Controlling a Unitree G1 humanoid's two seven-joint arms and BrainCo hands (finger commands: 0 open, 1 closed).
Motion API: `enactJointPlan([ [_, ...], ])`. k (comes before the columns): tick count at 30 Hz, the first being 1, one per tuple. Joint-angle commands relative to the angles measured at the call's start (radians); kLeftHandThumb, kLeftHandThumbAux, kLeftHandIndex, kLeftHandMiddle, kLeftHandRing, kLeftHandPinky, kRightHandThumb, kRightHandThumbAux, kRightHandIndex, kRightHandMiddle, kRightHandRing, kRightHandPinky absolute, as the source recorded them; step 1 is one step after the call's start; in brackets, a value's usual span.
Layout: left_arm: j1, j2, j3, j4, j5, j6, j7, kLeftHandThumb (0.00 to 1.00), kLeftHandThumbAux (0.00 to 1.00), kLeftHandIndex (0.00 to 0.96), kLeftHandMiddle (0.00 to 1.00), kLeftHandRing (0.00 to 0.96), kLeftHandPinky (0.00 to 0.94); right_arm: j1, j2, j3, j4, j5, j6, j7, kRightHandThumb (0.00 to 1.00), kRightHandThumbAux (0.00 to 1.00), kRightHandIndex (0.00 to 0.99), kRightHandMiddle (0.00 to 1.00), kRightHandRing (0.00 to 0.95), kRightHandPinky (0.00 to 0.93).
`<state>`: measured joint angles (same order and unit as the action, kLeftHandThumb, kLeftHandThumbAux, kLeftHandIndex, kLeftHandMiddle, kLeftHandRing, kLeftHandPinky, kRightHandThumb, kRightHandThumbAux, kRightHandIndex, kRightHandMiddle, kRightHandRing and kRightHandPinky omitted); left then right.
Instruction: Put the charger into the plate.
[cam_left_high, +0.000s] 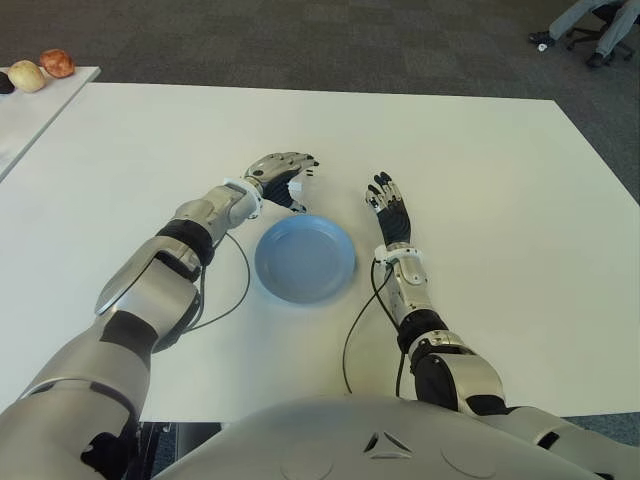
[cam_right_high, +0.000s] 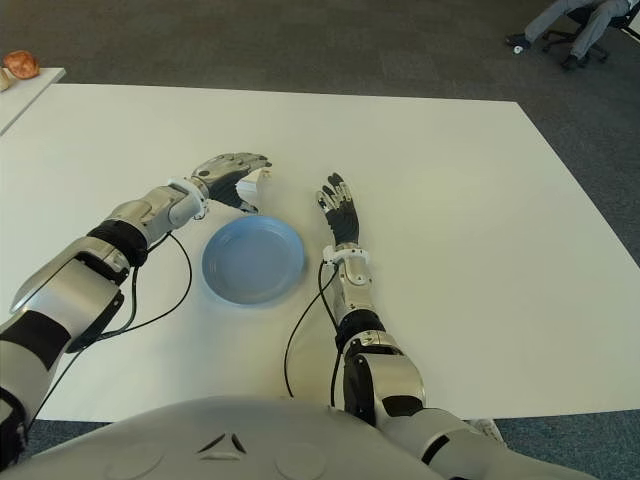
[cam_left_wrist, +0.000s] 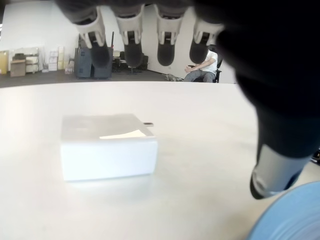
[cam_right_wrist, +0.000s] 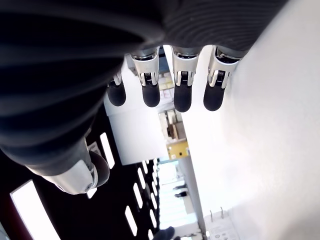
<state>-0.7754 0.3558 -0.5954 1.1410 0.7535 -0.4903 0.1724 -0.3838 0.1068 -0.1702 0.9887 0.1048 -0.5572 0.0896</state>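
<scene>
Left wrist view, robot hand (cam_left_wrist: 165, 55) open above charger (cam_left_wrist: 107, 146)

Both arms are clad in silver-grey shells separated by black joint sections at elbow and forearm. A white collar rings each wrist. The left robot hand (cam_left_high: 280, 175) has a metallic grey back and dark fingers; the right robot hand (cam_left_high: 390, 211) is mostly black with small pale knuckle segments. Fingertips (cam_left_wrist: 166, 54) are rounded black pads below white links. A thin black cable (cam_left_high: 352, 340) loops from each forearm. The torso shell is smooth silver.
</scene>
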Motion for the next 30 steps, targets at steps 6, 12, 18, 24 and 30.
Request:
enactJointPlan([
  [6, 0.047, -0.037, -0.01, 0.041, -0.007, 0.064, -0.055, 0.0, 0.625, 0.0, 0.0, 0.0, 0.049, 0.097, 0.002, -0.005, 0.03, 0.008, 0.066, -0.009, 0.047, 0.65, 0.068, 0.097, 0.091, 0.131],
  [12, 0.055, -0.043, -0.014, 0.04, -0.01, 0.09, -0.076, 0.0, 0.605, 0.0, 0.0, 0.008, 0.068, 0.107, 0.004, -0.001, 0.015, 0.005, 0.069, -0.01, 0.046, 0.652, 0.063, 0.095, 0.089, 0.133],
  [18, 0.061, -0.043, -0.012, 0.038, -0.023, 0.125, -0.117, 0.0, 0.573, 0.0, 0.0, 0.016, 0.078, 0.116, 0.005, 0.001, -0.003, 0.007, 0.076, -0.01, 0.047, 0.648, 0.058, 0.09, 0.087, 0.135],
  [24, 0.084, -0.028, -0.016, 0.045, -0.024, 0.147, -0.12, 0.0, 0.583, 0.0, 0.0, 0.015, 0.076, 0.123, 0.004, 0.003, -0.019, 0.008, 0.084, -0.01, 0.045, 0.641, 0.056, 0.088, 0.084, 0.131],
  [30, 0.102, -0.018, -0.024, 0.07, -0.018, 0.144, -0.107, 0.0, 0.61, 0.0, 0.0, 0.011, 0.068, 0.127, 0.004, 0.003, -0.027, 0.013, 0.088, -0.007, 0.044, 0.631, 0.066, 0.095, 0.087, 0.134],
])
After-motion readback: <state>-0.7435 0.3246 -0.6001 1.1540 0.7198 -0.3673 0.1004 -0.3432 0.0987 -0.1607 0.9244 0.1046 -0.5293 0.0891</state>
